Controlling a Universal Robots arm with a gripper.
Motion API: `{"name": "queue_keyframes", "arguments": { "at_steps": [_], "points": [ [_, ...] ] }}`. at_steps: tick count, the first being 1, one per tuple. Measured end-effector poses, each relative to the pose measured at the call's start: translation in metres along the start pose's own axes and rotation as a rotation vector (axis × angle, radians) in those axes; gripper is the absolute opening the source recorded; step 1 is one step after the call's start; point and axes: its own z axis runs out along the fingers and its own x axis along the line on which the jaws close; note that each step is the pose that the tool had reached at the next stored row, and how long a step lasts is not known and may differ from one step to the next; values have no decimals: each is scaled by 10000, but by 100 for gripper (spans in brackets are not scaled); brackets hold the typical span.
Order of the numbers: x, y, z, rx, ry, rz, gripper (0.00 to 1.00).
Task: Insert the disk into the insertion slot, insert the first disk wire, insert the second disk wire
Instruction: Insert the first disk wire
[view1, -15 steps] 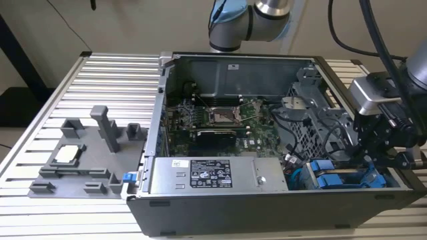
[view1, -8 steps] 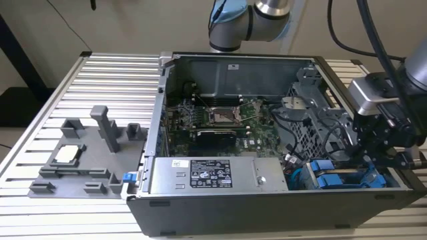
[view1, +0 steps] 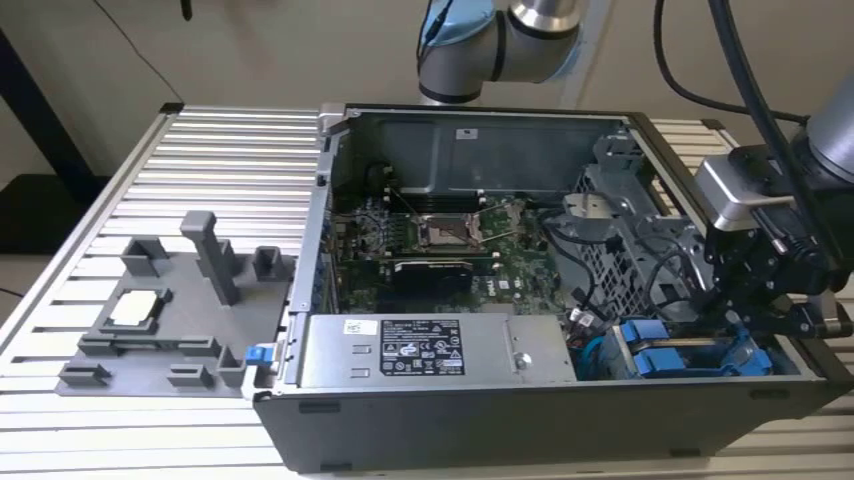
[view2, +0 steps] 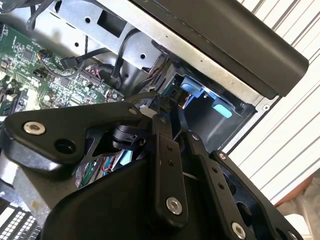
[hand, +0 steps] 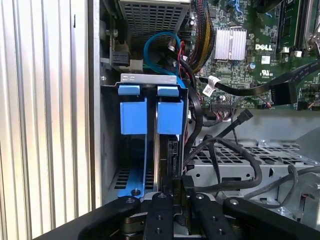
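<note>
Your gripper (hand: 177, 187) hangs low inside the open computer case (view1: 534, 430), down at the drive cage on the exterior view's right. The disk (hand: 170, 117) sits in the insertion slot (hand: 150, 78), and its blue carrier tab is side by side with the second blue carrier (hand: 133, 116). In the first wrist view, your gripper lines up with the disk's near end. A dark block (hand: 172, 150) sits there, just ahead of the tool, and I can't make out what it is. Pincer open or closed? Nearly closed, most likely on something. Black cables (hand: 235, 150) loop just beside the cage, with the green motherboard (hand: 250, 30) beyond them. The labelled power-supply box (view1: 427, 350) lies next to the cage, and the case rests on your slatted table (view1: 227, 140).
</note>
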Motion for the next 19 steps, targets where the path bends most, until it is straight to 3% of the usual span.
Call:
{"name": "queue_keyframes", "arguments": {
  "at_steps": [5,9,19],
  "points": [
    [0,0,0,-11,-1,6,19],
    [4,-3,-12,-76,-1,19,19],
    [5,-15,1,-77,1,21,19]
  ]
}}
